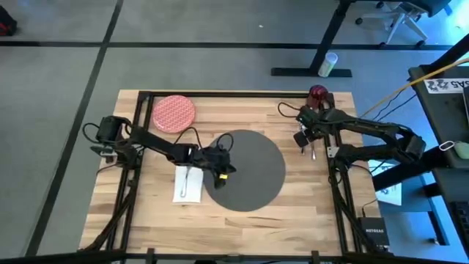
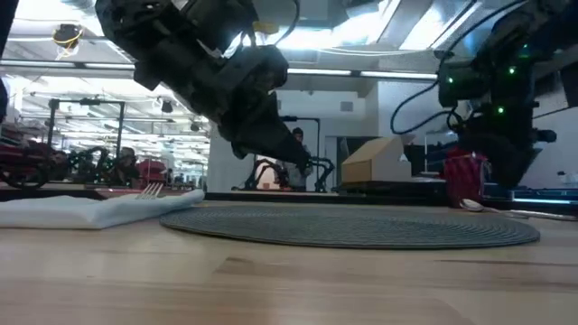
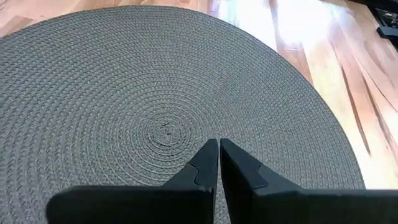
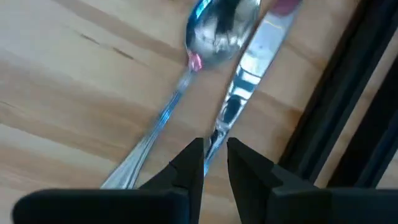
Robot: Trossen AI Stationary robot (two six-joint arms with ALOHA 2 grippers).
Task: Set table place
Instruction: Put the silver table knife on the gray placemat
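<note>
1. Four views, high view first: large round dark grey woven mat [image 1: 244, 170] lies flat at the middle of the light butcher-block wooden surface [image 1: 242, 220]. Round red patterned plate [image 1: 174, 113] sits at the far left corner, well apart from the mat; probably rigid and breakable, best taken at the rim. White folded napkin [image 1: 188, 183] with a silver fork [image 1: 187, 180] on it lies just beside the mat's left edge. Small dark red cup [image 1: 317, 93] stands at the far right corner. Left tool [image 1: 220, 163] hovers over the mat's left part; right tool [image 1: 311, 142] is over cutlery right of the mat.

2. Low view: the mat lies thin and limp; the napkin is soft and light.

3. Left wrist view: the left tool's fingers [image 3: 205, 167] stand closed together, empty, above the mat's centre spiral.

4. Right wrist view: silver spoon [image 4: 211, 37] and silver knife [image 4: 245, 78] lie side by side near the black frame. Both are probably stiff, thin and slippery; take the knife at mid-handle. The right tool's fingers straddle the knife handle, narrowly parted, not yet clamped.
</note>
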